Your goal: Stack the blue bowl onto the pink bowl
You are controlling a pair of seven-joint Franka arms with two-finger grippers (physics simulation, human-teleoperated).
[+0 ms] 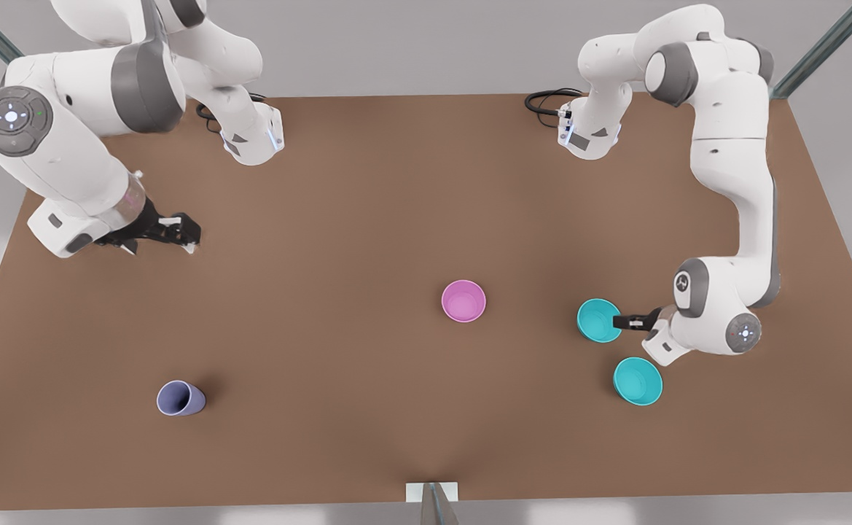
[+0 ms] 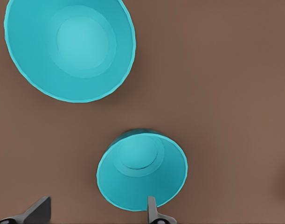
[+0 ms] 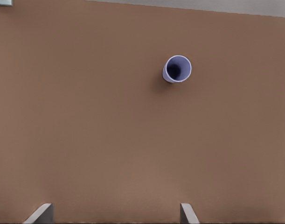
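Starting at the table's edge on the front view's left, the right gripper waits above the bare surface with its fingers spread wide. The lavender cup stands well apart, nearer the front edge. The pink bowl sits upright and empty around the table's middle.

Further towards the front view's right stands the blue bowl, upright. The two cyan shades are close, so I take it for the blue one mainly because the left gripper is at its rim. That arm is folded low, its hand pointing mostly down at the bowl. The fingers are wide apart, and in the left wrist view one seems to lie over the rim with the other outside the wall.

As a thin plastic bowl, it should be light, fairly stiff and smooth. A modest pinch across the rim wall looks right, since a hard squeeze could tip or flick it. The turquoise bowl lies just beside, towards the front edge.
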